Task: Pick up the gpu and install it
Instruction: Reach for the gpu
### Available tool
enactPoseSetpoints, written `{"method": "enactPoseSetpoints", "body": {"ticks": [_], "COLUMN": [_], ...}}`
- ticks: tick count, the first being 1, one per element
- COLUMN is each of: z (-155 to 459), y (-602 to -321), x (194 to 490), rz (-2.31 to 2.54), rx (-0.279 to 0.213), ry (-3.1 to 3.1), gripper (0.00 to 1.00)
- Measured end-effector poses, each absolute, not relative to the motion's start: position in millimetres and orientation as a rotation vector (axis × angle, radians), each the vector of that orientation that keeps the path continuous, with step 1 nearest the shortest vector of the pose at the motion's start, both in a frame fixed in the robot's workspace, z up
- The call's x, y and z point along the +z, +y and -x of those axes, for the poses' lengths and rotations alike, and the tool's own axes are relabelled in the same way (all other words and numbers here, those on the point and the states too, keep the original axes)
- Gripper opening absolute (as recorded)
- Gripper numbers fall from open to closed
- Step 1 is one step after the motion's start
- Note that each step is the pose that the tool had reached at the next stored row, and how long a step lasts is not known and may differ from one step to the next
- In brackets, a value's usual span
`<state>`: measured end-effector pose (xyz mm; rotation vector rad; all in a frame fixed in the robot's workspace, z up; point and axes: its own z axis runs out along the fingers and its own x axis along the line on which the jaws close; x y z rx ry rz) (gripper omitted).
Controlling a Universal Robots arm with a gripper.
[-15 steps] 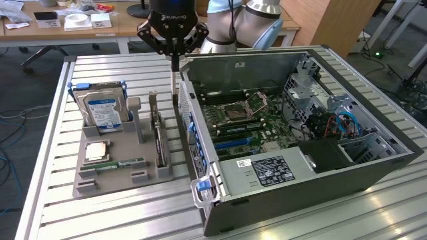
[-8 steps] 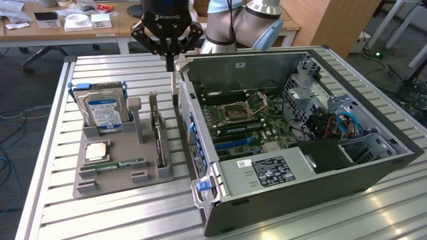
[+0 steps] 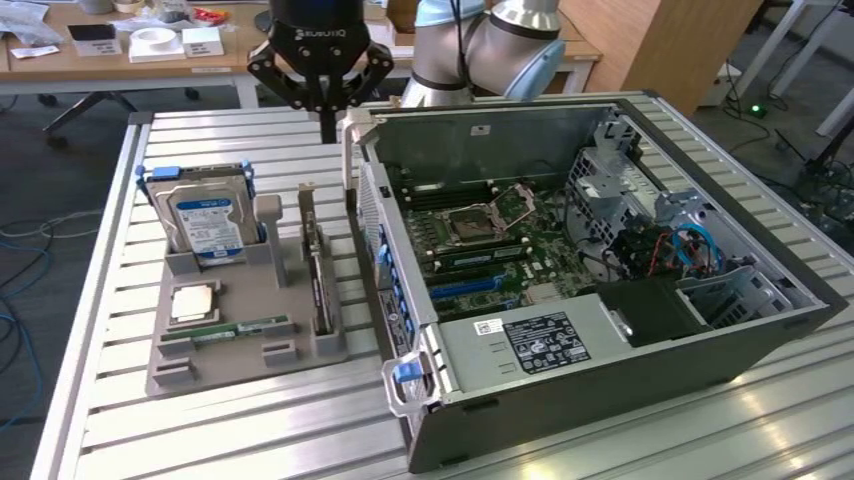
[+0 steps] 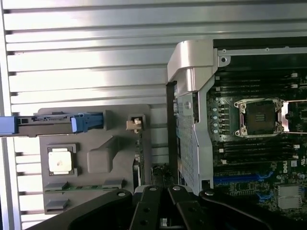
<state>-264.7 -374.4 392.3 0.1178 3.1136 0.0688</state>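
The gpu (image 3: pixel 318 275) is a thin dark card standing on edge in the slot of the grey holder tray (image 3: pixel 287 345) nearest the case, its bracket end toward the back. My black gripper (image 3: pixel 327 132) hangs above the slatted table behind the tray and the case corner, fingers shut with nothing between them, well clear of the card. From the wrist view the gpu (image 4: pixel 139 153) shows edge-on just beyond my gripper (image 4: pixel 163 203), on the tray's edge nearest the case wall. The open computer case (image 3: pixel 747 345) lies on its side, its motherboard (image 3: pixel 487 245) exposed.
The tray also holds an upright blue-labelled hard drive (image 3: pixel 207 215), a CPU chip (image 3: pixel 194 300) and a green RAM stick (image 3: pixel 240 328). The case's metal wall (image 4: pixel 189 120) stands close beside the gpu. Desks with clutter sit behind the table.
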Motion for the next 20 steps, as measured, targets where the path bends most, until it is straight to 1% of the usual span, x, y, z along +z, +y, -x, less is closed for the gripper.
{"method": "enactPoseSetpoints", "body": {"ticks": [20], "z": [290.5], "y": [-371.4], "x": [392.2], "rz": [-0.118], "rx": [0.069], "ry": [3.114], "gripper": [0.11]}}
